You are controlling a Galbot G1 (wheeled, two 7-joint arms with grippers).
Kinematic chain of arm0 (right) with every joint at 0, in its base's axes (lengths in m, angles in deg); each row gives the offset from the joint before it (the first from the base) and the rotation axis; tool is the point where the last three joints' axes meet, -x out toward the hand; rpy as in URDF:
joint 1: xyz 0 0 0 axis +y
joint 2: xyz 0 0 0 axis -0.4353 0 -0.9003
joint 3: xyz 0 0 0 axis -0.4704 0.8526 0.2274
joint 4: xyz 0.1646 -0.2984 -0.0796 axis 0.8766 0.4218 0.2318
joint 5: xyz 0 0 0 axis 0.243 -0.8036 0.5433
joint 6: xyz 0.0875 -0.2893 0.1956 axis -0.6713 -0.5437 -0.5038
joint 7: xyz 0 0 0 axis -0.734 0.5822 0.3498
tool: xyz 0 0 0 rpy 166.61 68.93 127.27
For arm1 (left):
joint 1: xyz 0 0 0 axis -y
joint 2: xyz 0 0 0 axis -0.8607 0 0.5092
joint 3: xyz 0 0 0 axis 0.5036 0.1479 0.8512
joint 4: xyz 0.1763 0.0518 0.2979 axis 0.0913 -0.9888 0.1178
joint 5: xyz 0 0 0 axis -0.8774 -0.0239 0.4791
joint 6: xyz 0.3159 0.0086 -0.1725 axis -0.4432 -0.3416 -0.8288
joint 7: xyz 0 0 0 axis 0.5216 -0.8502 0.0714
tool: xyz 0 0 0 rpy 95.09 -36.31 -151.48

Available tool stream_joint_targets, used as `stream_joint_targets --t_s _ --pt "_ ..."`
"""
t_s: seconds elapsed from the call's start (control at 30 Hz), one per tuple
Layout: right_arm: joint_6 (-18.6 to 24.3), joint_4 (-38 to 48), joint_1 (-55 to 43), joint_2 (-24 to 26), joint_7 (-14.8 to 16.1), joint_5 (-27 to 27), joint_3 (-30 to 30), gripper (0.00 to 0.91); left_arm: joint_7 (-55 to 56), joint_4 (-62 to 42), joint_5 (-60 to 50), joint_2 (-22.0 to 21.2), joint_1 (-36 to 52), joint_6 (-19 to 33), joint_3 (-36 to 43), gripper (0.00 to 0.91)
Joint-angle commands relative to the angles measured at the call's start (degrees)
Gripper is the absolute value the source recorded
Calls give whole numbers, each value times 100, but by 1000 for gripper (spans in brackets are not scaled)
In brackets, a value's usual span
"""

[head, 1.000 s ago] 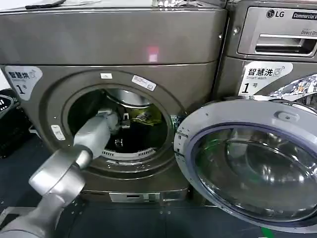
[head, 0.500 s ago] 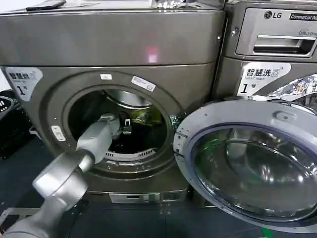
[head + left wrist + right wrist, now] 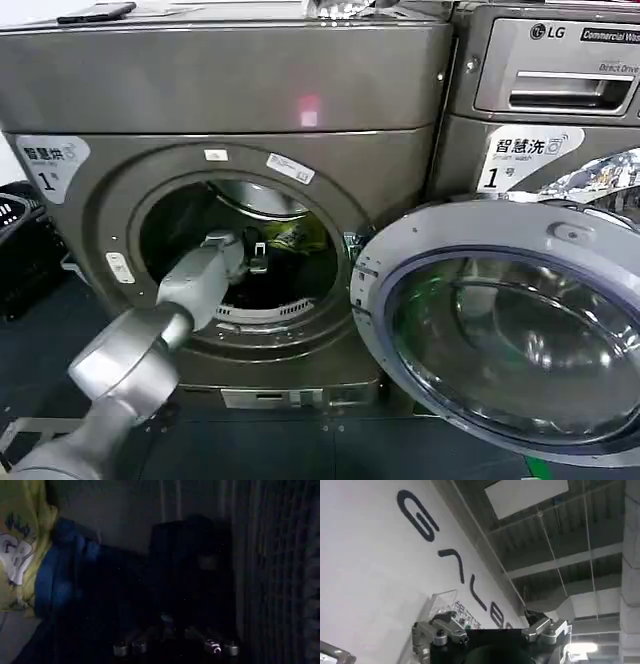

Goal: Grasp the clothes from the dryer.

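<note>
While open door (image 3: 510, 330) flanks dryer (image 3: 240, 90), clothes (image 3: 75, 575) dim.

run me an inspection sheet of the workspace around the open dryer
surface: dark floor in front of the machines.
job's things: dryer with its door swung open; clothes inside the drum, dark blue fabric beside a yellow-green printed piece.
clutter: flat dark object on the dryer top; black basket at the robot's left.
grippers: left gripper inside the drum, short of the clothes; right gripper open, raised toward wall and ceiling.
cables: nothing seen.
surroundings: LG machine to the robot's right.
</note>
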Motion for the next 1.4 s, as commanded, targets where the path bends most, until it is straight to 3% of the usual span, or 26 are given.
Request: stream_joint_targets --t_s 0.03,0.27,0.57,1.07,1.13,1.23,1.4 --pt "2 6 -7 7 -3 -4 0 907 93 231 313 -7 -14 -166 -378 0" --pt "4 2 -36 -6 -3 -7 39 907 864 970 1246 106 -179 -539 -1322 0" --pt "16 5 -98 35 -23 -32 130 907 2521 1970 2482 292 -946 -434 -2055 0" --pt "27 93 -68 133 -20 -17 50 907 5358 4105 3182 65 -2161 118 -3565 0" --pt "29 100 -56 134 -13 -16 28 907 5658 4305 3232 15 -2291 241 -3766 0" --pt "13 82 -66 140 23 -18 22 907 6420 4408 3085 -81 -2461 841 -4061 0" --pt "-76 78 -49 154 20 14 -33 907 6868 5443 3325 -81 -3143 945 -4310 0"
